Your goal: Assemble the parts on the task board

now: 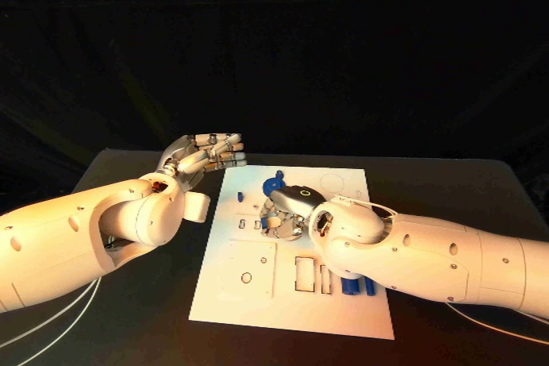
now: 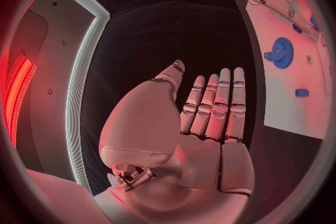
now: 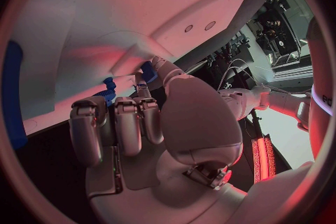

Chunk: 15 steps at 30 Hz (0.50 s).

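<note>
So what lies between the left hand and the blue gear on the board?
In the left wrist view, only bare black table and a strip of white task board lie between the open left hand and the blue gear.

**Black table and its load**

The black table (image 1: pixel 458 183) carries the white task board (image 1: pixel 246 298), lying flat at its middle. White cables (image 1: pixel 46 322) trail across the table's near left corner.
</note>
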Each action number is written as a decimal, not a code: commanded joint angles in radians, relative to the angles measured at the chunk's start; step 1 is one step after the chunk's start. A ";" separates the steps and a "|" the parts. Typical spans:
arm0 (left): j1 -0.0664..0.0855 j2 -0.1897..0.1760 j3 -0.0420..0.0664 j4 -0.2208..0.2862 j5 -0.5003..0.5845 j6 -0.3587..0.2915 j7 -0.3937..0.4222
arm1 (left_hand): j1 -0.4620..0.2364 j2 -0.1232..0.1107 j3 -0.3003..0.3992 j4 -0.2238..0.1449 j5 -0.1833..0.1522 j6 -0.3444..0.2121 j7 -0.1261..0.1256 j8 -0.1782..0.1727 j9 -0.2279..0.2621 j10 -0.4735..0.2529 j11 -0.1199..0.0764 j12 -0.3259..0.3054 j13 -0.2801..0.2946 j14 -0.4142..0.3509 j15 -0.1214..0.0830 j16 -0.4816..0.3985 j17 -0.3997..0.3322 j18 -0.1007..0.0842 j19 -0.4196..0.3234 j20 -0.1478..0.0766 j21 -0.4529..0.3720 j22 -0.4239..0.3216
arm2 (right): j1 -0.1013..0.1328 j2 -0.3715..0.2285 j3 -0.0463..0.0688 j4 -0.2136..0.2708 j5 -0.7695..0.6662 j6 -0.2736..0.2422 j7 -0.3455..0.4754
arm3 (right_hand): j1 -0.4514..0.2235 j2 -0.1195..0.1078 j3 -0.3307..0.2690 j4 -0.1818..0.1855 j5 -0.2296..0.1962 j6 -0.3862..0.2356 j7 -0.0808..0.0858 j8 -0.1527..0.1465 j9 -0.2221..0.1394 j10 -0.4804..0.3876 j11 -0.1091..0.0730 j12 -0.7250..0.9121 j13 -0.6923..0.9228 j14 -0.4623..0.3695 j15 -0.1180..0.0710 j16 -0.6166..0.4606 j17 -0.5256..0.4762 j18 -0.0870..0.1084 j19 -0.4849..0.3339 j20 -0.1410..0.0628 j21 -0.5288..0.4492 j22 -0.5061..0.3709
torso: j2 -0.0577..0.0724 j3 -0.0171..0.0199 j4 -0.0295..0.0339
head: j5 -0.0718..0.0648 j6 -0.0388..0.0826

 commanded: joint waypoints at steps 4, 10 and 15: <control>0.001 0.001 0.001 0.002 0.001 0.019 0.003 | -0.002 0.010 -0.003 -0.005 -0.002 0.004 0.023 -0.007 0.001 -0.004 0.005 -0.006 -0.001 0.005 -0.002 -0.007 -0.001 0.011 0.004 0.003 0.007 -0.001 | -0.002 0.003 -0.001 -0.002 -0.014 0.012 -0.007 | -0.010 -0.013 -0.017 0.004 -0.027 -0.026 0.005 -0.004 -0.005 0.064 0.011 -0.018 0.224 0.105 0.014 0.004 0.263 -0.007 0.104 0.010 0.004 0.263 | 0.000 -0.0003 -0.0006 | 0.000 0.001; 0.001 0.000 0.001 0.002 0.001 0.019 0.003 | -0.002 0.010 -0.003 -0.005 -0.002 0.004 0.023 -0.007 0.001 -0.004 0.005 -0.006 -0.001 0.005 -0.002 -0.007 -0.001 0.011 0.004 0.003 0.007 -0.001 | -0.002 0.002 -0.001 0.000 -0.014 0.000 -0.003 | -0.011 -0.016 -0.024 0.007 -0.038 -0.039 0.008 -0.004 -0.007 0.054 0.014 -0.031 0.214 0.105 0.016 0.004 0.263 -0.007 0.104 0.013 0.004 0.263 | 0.000 -0.0004 0.0002 | -0.001 0.002; 0.001 0.000 0.001 0.000 0.001 0.021 0.000 | -0.003 0.012 -0.004 -0.007 -0.001 0.003 0.024 -0.009 0.001 -0.006 0.005 -0.007 -0.001 0.009 -0.002 -0.007 -0.001 0.012 0.007 0.002 0.010 0.000 | -0.002 -0.010 -0.001 0.018 -0.010 -0.077 0.010 | -0.027 -0.039 -0.058 0.041 -0.101 -0.111 0.021 -0.005 -0.024 0.031 0.025 -0.057 0.193 0.104 0.026 0.003 0.263 -0.007 0.104 0.021 0.004 0.263 | 0.000 0.0000 0.0018 | -0.001 0.003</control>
